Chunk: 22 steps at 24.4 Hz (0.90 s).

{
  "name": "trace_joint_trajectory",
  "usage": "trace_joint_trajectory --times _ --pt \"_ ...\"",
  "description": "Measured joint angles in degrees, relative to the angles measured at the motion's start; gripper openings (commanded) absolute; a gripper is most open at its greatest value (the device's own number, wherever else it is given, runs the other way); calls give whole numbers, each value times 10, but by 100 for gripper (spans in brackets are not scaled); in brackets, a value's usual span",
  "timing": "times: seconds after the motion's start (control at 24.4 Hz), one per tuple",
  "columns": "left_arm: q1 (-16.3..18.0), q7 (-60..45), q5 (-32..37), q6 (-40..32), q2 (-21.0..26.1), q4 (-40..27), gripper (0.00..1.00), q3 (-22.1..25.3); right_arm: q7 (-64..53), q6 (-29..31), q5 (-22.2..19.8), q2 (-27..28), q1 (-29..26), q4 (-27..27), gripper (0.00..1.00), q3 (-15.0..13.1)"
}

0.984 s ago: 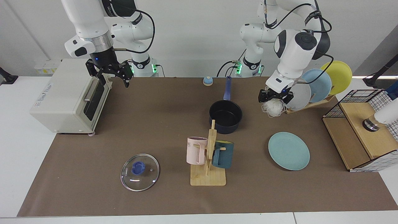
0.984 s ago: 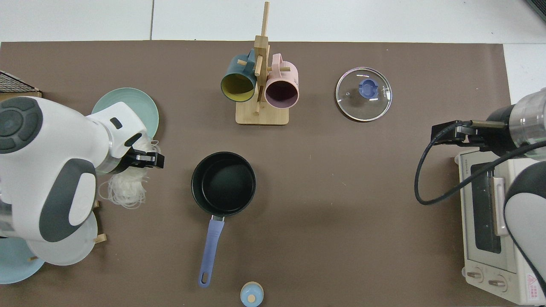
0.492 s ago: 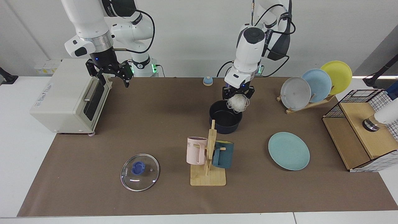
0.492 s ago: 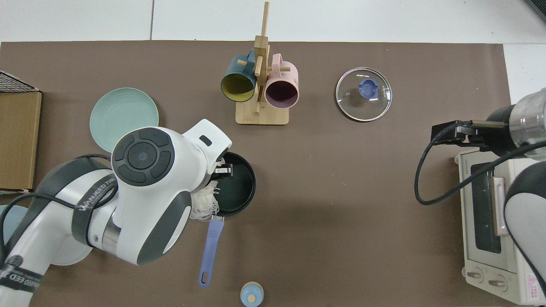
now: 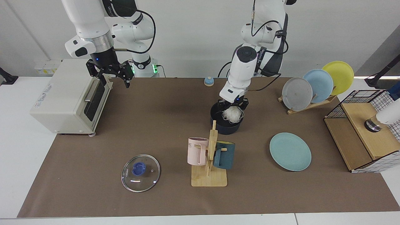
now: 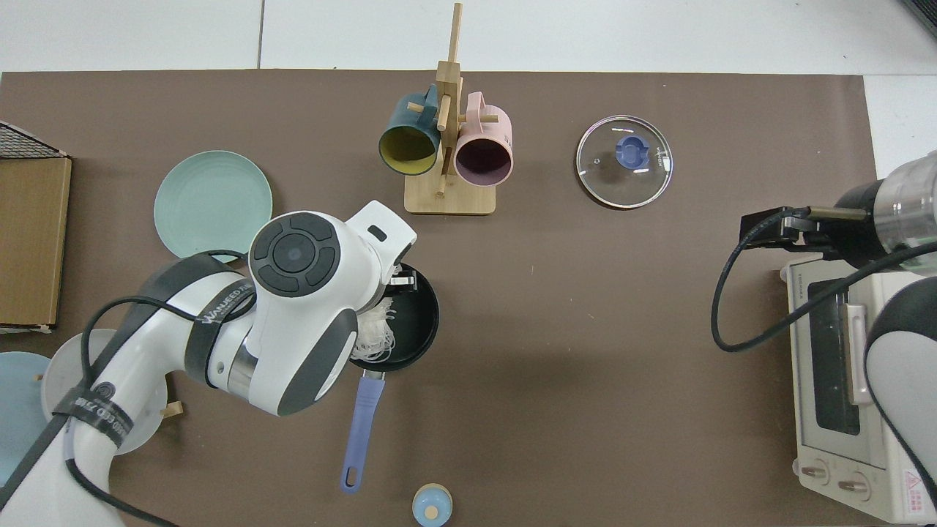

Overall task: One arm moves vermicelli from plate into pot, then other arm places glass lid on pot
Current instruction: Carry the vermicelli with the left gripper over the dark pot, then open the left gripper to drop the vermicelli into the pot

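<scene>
At upper left the right gripper (image 5: 111,76) waits above the toaster oven (image 5: 67,98), fingers spread and empty; at centre the left gripper (image 5: 232,105) clasps the vermicelli (image 5: 232,114), which hangs just below its fingertips inside the pot (image 5: 226,126); the plate (image 5: 290,151) lies bare at lower right.

A white table (image 5: 18,150) carries a brown mat (image 5: 150,131) over most of its top.

Taking the mat's centre in the facing view as the dial:
- pot (image 5: 225,126): 1 o'clock, standing on the mat.
- plate (image 5: 290,151): 4 o'clock, lying flat.
- glass lid (image 5: 140,172): 8 o'clock, lying flat, knob upward.
- wooden mug stand (image 5: 209,178): 6 o'clock.
- plate rack (image 5: 309,104): 2 o'clock.
- toaster oven (image 5: 67,98): 9 o'clock, straddling the mat's edge.
- wire-and-wood box (image 5: 364,137): 3 o'clock, at the mat's edge.
- small blue knobbed object (image 5: 208,81): 12 o'clock.
</scene>
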Motion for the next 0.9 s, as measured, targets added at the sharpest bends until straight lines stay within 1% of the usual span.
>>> trace_joint_trajectory --times 0.16,0.33,0.53,0.7,0.9 --pt "-2 -15 5 51 16 -30 0 -1 0 0 0 0 0 0 99 0" --pt "-2 -22 5 66 17 -55 0 -1 0 0 0 0 0 0 99 0" --pt "-11 -33 6 77 16 -66 0 -7 0 0 0 0 0 0 99 0" --pt "-18 -38 8 108 16 -80 0 -8 0 0 0 0 0 0 99 0" --pt "-18 -51 51 137 16 -97 0 -7 0 0 0 0 0 0 99 0"
